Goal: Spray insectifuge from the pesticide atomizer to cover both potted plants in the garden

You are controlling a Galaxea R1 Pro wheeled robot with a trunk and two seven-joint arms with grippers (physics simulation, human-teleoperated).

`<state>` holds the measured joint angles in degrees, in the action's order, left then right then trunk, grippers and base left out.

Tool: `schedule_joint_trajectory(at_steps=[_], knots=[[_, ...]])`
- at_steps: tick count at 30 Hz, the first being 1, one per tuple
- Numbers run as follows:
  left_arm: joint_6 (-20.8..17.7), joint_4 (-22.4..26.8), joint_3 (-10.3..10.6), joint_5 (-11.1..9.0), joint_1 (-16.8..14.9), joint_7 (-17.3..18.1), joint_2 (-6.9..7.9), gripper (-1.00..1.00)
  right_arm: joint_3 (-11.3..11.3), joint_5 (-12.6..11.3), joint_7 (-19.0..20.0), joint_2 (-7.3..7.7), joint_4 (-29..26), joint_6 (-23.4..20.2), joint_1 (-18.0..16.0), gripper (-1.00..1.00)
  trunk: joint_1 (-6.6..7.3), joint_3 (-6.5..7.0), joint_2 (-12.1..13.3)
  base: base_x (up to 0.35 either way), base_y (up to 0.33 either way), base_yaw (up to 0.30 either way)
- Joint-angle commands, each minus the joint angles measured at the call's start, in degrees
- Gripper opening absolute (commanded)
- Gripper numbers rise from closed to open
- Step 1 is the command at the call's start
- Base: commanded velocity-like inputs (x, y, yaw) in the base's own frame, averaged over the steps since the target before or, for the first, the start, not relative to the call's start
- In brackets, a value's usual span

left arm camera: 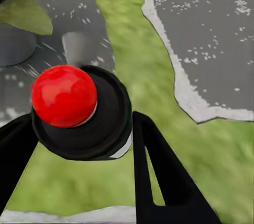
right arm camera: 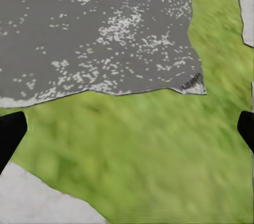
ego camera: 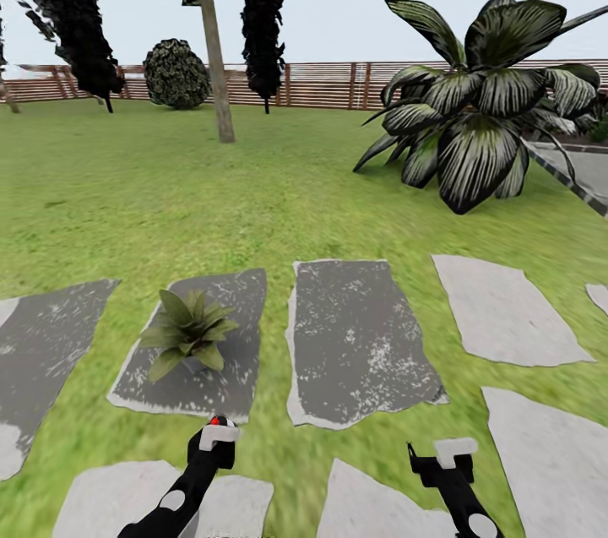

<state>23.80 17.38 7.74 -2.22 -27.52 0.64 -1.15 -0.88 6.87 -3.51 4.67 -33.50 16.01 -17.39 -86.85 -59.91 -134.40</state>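
Note:
My left gripper (ego camera: 218, 430) is shut on the pesticide atomizer (left arm camera: 79, 110), a small dark bottle with a red top (ego camera: 222, 421), held just above the lawn at the near edge of a grey slab. One potted plant (ego camera: 187, 333), a low rosette of olive-green leaves, stands on that slab a short way beyond the atomizer; a leaf of the plant (left arm camera: 24, 12) shows in the left wrist view. My right gripper (ego camera: 445, 458) is open over grass, its dark fingertips (right arm camera: 10, 134) wide apart with nothing between them.
Grey stepping slabs (ego camera: 359, 344) cross the lawn in front of me. A huge dark plant with white-striped leaves (ego camera: 477, 107) stands at the right. A tree trunk (ego camera: 214, 40), dark trees and a brown slat fence (ego camera: 321, 84) lie farther back.

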Motion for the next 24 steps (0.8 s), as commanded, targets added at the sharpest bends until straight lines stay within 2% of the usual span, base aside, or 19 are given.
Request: schedule_joint_trajectory(at_steps=[1, 24], knots=[[0.2, -0.07, 0.17, -0.24, -0.06, 0.07, 0.0, -1.0, -0.09, 0.6, -0.27, -0.01, 0.02, 0.1, -0.01, 1.0, 0.01, -0.05, -0.02, 0.0, 0.0, 0.277], [0.18, -0.06, 0.09, -0.33, -0.08, 0.07, 0.09, -1.0, -0.09, 0.6, -0.23, -0.01, 0.02, 0.08, -0.01, 1.0, 0.01, -0.05, -0.02, 0.004, 0.004, 0.277]])
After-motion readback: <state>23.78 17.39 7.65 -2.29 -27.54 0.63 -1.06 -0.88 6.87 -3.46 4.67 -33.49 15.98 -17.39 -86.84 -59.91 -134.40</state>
